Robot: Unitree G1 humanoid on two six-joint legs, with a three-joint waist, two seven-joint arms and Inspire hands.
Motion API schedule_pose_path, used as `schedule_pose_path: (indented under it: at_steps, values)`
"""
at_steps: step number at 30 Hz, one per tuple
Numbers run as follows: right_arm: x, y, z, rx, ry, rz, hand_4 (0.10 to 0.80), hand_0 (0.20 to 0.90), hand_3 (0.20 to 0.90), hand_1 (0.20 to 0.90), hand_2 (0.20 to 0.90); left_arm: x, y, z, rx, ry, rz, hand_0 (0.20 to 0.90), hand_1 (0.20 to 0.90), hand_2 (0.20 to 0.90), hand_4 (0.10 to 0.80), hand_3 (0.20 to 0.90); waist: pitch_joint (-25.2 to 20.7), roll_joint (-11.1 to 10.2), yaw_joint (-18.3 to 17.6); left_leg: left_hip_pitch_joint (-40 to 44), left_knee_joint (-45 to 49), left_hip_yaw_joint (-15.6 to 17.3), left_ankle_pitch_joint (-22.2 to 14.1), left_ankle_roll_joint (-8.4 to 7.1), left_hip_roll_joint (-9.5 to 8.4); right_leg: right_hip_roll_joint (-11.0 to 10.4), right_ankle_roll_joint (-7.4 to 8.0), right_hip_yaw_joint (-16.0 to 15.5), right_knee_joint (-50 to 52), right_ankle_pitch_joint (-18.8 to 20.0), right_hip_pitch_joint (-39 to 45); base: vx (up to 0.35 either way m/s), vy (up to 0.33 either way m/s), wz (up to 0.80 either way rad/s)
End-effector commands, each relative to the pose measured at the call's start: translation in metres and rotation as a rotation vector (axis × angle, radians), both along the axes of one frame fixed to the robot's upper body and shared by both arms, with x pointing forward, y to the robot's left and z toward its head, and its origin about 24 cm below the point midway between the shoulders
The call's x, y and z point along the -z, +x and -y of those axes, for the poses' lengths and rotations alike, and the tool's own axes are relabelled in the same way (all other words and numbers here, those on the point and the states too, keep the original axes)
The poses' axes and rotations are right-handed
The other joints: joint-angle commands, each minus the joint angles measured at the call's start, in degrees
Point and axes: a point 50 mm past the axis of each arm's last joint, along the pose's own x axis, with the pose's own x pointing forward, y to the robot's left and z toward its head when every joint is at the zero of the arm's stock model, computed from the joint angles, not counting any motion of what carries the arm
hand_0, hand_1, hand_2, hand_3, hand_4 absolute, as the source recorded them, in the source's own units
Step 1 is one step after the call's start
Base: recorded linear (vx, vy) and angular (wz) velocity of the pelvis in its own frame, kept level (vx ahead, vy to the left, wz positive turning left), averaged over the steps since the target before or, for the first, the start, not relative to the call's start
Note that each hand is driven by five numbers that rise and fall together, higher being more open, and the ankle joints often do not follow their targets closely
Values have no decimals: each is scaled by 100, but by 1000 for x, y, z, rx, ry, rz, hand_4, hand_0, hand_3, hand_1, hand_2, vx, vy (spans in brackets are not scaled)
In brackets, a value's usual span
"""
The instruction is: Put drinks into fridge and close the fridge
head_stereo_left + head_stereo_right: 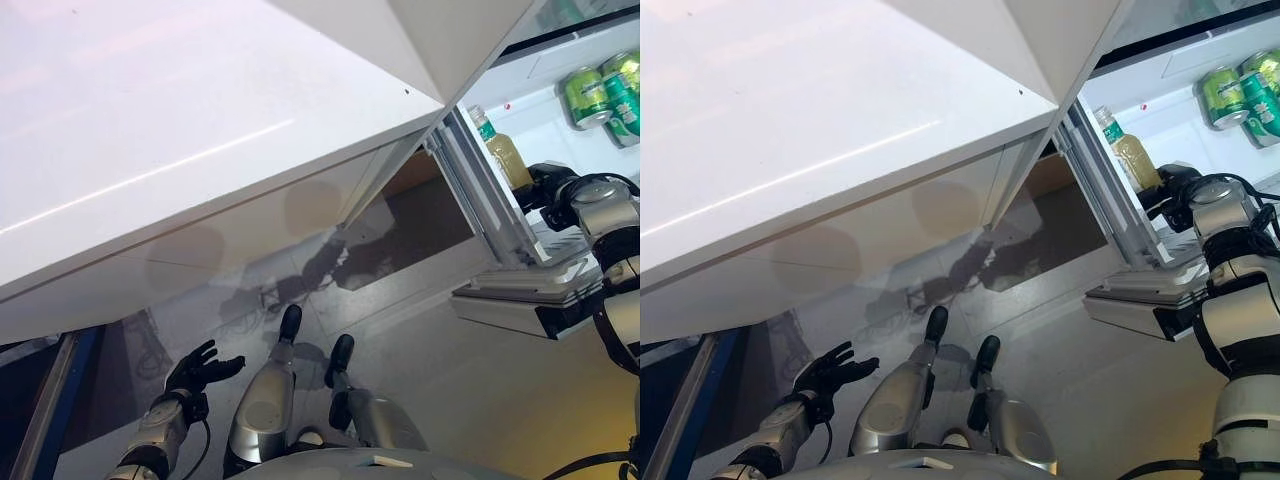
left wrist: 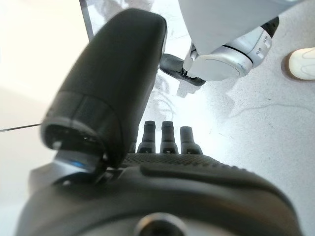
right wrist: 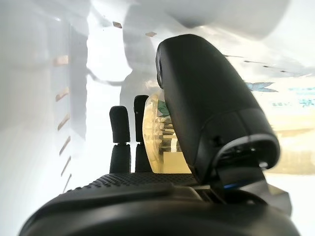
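Right wrist view: a bottle (image 3: 156, 142) is grasped by the right hand (image 1: 548, 185) inside the open fridge (image 1: 500, 215), where green cans (image 1: 600, 95) are already shelved, while the left hand (image 1: 200, 370) hangs relaxed; release and door-closing are left.

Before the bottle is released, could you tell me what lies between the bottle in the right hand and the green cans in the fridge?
Only bare white fridge interior separates the bottle, held by the right hand, from the green cans; both eye views show this.
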Motion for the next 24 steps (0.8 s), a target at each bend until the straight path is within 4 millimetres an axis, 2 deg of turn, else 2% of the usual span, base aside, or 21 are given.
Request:
schedule_pose_path:
  at_steps: [1, 6, 17, 22, 23, 24]
  values:
    - [-90, 3, 7, 54, -202, 185, 100, 300, 200, 300, 300, 1, -13, -4, 25, 20, -27, 900, 900, 900, 800, 900, -282, -17, 185, -133, 53, -52, -603, -121, -96, -85, 381, 14, 205, 192, -443, 0, 0, 0]
    - [-93, 0, 12, 85, -238, 107, 100, 300, 200, 300, 300, -1, -12, -3, 43, 8, -20, 900, 900, 900, 800, 900, -219, 73, 264, -226, 75, -110, -572, -128, -139, -104, 359, -36, 251, 169, -529, -2, 3, 1]
    - [-83, -12, 25, 138, -216, -102, 100, 300, 200, 300, 300, -6, -13, -10, 74, 12, -17, 900, 900, 900, 800, 900, -185, 139, 422, -348, 103, -211, -523, -121, -197, -104, 325, -60, 265, 143, -602, 6, -1, 1]
    - [-78, -11, 24, 148, -217, -110, 100, 300, 200, 300, 300, -12, -7, -10, 82, 14, -26, 900, 900, 900, 800, 900, -222, 154, 452, -319, 112, -227, -541, -121, -216, -109, 322, -42, 278, 123, -583, 14, 3, -1]
    - [-78, -11, 24, 149, -217, -112, 539, 676, 639, 676, 676, -13, -5, -11, 80, 16, -29, 900, 900, 900, 800, 900, -236, 147, 457, -316, 113, -220, -548, -119, -209, -112, 315, -52, 277, 119, -580, 37, -8, -2]
    - [-81, -12, 25, 150, -213, -112, 800, 900, 900, 900, 900, -15, -3, -14, 77, 19, -35, 900, 900, 900, 800, 900, -262, 138, 458, -310, 116, -205, -560, -120, -195, -114, 308, -65, 278, 115, -578, 0, 0, 0]
